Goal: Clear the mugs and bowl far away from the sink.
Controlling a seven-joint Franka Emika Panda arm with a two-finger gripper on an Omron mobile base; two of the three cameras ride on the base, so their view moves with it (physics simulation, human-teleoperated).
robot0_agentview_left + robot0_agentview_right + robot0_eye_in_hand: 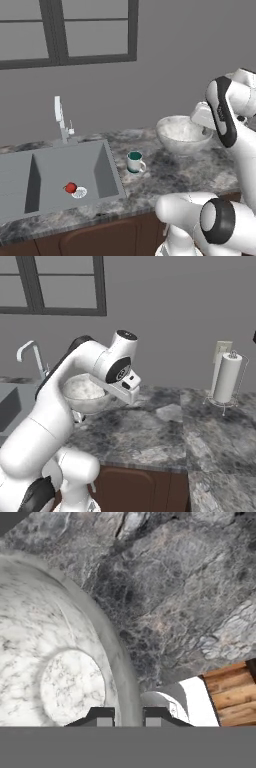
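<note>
One marbled bowl (pixel 183 134) hangs above the counter (pixel 200 170), its rim pinched in the nearly closed gripper (pixel 128 716); white mug (pixel 134 162) at eight o'clock, sink (pixel 55 180) beyond.

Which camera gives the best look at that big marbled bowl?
The left base view: the whole marbled bowl shows there, above the counter. In the right base view the arm hides part of it; the hand view shows its inside and the rim the gripper straddles.
</note>
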